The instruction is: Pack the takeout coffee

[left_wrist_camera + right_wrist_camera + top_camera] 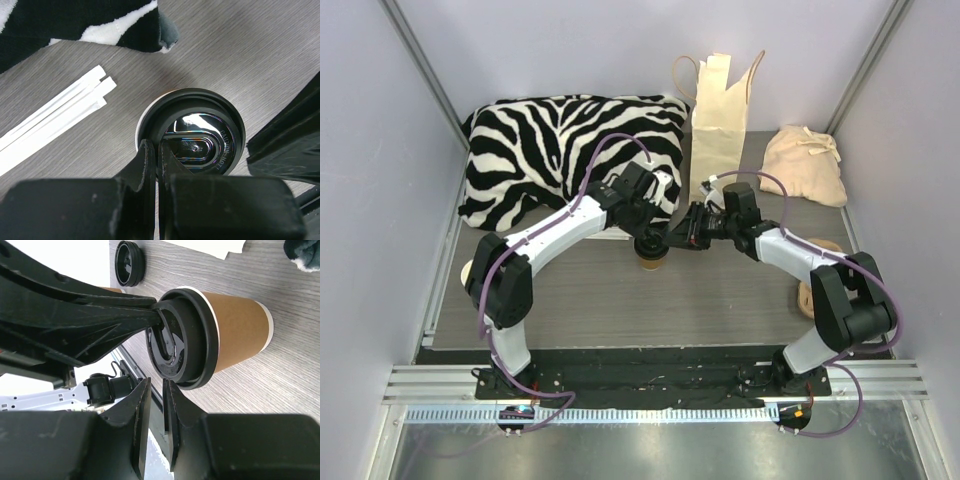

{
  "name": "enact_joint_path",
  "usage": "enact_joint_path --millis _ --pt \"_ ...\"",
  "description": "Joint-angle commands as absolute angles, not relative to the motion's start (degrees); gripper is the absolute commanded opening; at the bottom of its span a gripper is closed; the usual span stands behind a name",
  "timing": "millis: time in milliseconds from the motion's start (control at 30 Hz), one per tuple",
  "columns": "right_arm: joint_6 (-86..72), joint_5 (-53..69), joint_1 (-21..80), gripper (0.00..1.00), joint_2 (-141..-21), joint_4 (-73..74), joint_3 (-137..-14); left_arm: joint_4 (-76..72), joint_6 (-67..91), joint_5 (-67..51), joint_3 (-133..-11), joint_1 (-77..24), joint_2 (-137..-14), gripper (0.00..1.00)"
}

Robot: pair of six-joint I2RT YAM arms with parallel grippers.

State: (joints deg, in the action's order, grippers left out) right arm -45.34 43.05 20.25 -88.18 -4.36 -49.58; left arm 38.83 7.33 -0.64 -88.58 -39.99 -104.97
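Lid step, I'd say: left gripper has its jaws clamped on the lid rim, on the cup.
The cup stands just in front of the bag. Right gripper is beside the cup, jaws nearly together, empty. Next probably: check the lid is seated, then grip the cup body.

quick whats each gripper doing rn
left gripper: closed, pinching the rim of the black lid on the brown cup
right gripper: closed, holding nothing
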Motion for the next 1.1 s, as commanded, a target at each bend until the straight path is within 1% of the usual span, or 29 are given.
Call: enact_joint_path --millis 0,300,333,600,867,1067 --pt "-46.23 42.45 21.27 0.24 -89.12 -8.17 -50.1 37.35 8.09 -0.44 -86.93 -39.9 -105.56 0.0" --pt "-47.2 42.27 22.68 0.23 -92.2 -10.63 -51.24 38.05 8.0 -0.53 -86.57 -39.9 -104.06 0.0" --pt "-47.28 42.36 22.76 0.23 -92.37 -10.72 -51.24 38.58 7.91 1.21 -86.75 -39.9 -103.63 0.0" --pt "-47.72 43.86 22.94 0.23 -90.62 -10.99 -52.03 41.75 6.59 1.67 -88.77 -39.9 -101.08 0.0" --pt "-47.46 43.95 23.38 0.23 -90.62 -10.99 -52.73 42.01 6.77 1.06 -88.24 -39.9 -100.46 0.0" --pt "-47.64 43.68 24.43 0.24 -91.32 -11.34 -53.52 40.43 5.36 2.81 -86.05 -39.9 -101.69 0.0"
